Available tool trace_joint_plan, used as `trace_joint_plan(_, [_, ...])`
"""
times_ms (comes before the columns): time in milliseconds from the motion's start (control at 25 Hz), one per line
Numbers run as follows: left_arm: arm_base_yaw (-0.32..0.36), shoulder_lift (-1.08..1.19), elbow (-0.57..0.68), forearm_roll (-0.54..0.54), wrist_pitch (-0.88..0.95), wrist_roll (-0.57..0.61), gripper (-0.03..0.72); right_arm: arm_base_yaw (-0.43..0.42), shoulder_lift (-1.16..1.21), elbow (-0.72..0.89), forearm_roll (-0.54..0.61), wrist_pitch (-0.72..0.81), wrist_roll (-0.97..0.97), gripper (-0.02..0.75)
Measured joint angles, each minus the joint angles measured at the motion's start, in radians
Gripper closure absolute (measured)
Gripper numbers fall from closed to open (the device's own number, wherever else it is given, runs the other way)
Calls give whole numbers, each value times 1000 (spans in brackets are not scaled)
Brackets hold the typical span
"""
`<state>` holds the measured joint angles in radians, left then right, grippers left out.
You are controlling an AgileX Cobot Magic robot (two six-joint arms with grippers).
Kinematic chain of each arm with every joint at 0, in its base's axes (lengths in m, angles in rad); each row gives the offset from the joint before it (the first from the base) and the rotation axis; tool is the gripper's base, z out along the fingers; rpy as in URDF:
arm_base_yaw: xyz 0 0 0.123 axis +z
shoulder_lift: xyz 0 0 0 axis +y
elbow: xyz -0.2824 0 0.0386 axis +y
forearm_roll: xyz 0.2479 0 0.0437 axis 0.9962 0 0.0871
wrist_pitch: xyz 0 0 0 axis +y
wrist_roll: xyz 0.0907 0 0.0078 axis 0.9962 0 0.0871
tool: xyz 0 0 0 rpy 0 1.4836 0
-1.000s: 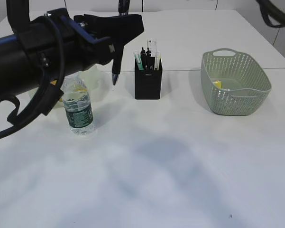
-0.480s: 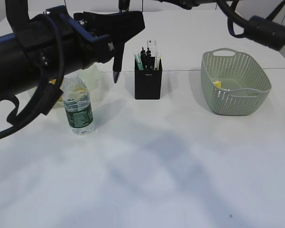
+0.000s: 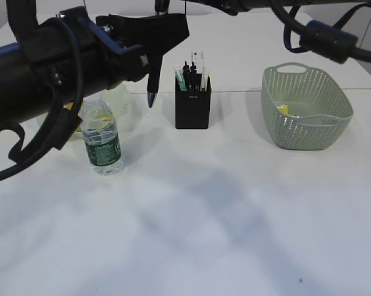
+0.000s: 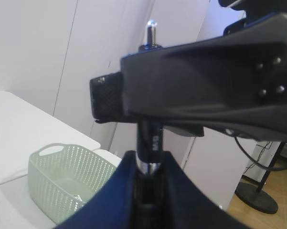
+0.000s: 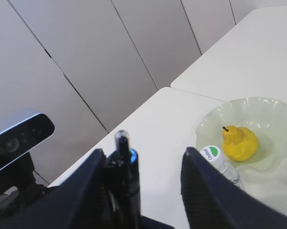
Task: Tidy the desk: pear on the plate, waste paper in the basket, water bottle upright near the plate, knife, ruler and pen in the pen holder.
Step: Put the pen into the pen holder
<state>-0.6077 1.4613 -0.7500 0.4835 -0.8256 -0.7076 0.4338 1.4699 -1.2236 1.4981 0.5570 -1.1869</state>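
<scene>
Your left gripper (image 4: 145, 179) is clamped on the pen (image 3: 151, 80), upper left; the right gripper (image 5: 143, 176) straddles it, unclosed — a loose handover drops it short of the pen holder (image 3: 192, 102).

A robotics lab or test room, shown by bare white tables (image 3: 247, 203) pushed together, plain pale wall panels (image 5: 100, 57), a loose cable and stand base on the wood floor (image 4: 258, 200), staged desk props.

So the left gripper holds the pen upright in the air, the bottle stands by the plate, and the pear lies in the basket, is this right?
Not quite: the pear lies on the plate, not in the basket, as the right wrist view shows. The left gripper does hold the pen upright, and the bottle stands by the plate.
</scene>
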Motion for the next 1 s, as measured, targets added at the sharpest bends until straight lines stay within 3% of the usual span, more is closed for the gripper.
trace_joint_plan(360, [0, 4, 0, 0, 0, -2, 629, 0, 0, 0, 3, 9, -6, 591])
trace_joint_plan(800, [0, 4, 0, 0, 0, -3, 617, 0, 0, 0, 3, 6, -23, 612])
trace_joint_plan(1000, [0, 4, 0, 0, 2, -3, 519, 0, 0, 0, 3, -16, -28, 613])
